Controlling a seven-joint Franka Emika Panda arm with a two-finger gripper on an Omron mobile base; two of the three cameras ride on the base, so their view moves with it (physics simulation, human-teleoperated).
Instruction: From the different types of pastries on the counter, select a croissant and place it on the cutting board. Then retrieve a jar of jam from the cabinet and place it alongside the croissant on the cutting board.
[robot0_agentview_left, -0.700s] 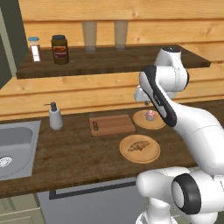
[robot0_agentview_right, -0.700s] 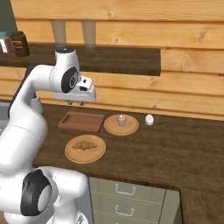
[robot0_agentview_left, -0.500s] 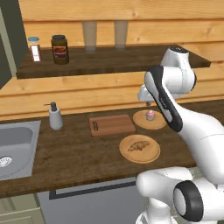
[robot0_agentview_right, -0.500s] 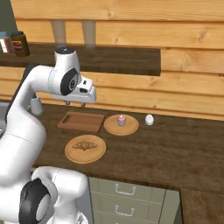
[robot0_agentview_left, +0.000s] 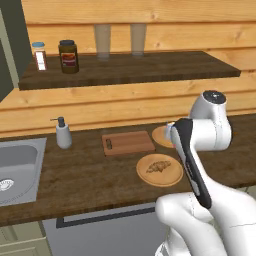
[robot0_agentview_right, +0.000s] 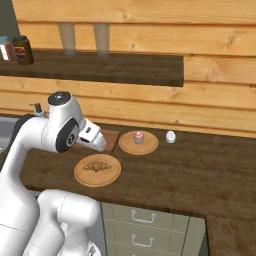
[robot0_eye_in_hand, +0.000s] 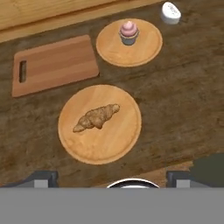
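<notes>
Dark wood-grain counter (robot0_eye_in_hand: 183, 109) ran under the hand, backed by pale plank wall, with a shelf higher up carrying a brown jar (robot0_agentview_left: 68, 56) and two glasses. The pincer (robot0_eye_in_hand: 113, 178) hung above the counter with its two tips spread wide and nothing between them. Just ahead of the tips and below them, the croissant (robot0_eye_in_hand: 96, 117) lay slantwise on a round wooden plate (robot0_eye_in_hand: 122, 140). Farther ahead and a little to the left lay the cutting board (robot0_eye_in_hand: 54, 63), bare, its handle slot at the far-left end. Ahead and slightly right, beside the board, sat a second plate (robot0_eye_in_hand: 146, 48) bearing the pink-frosted cupcake (robot0_eye_in_hand: 128, 32), with a small white object (robot0_eye_in_hand: 170, 12) beyond it.

The step in hand looked to be the reach for the croissant. To do it well, the hand should probably drop straight down, centred over the pastry's thick middle, turned so the tips close across its narrow width rather than along its length. Squeezing gently would likely spare the flaky crust, and stopping short of the plate should avoid shoving it.
</notes>
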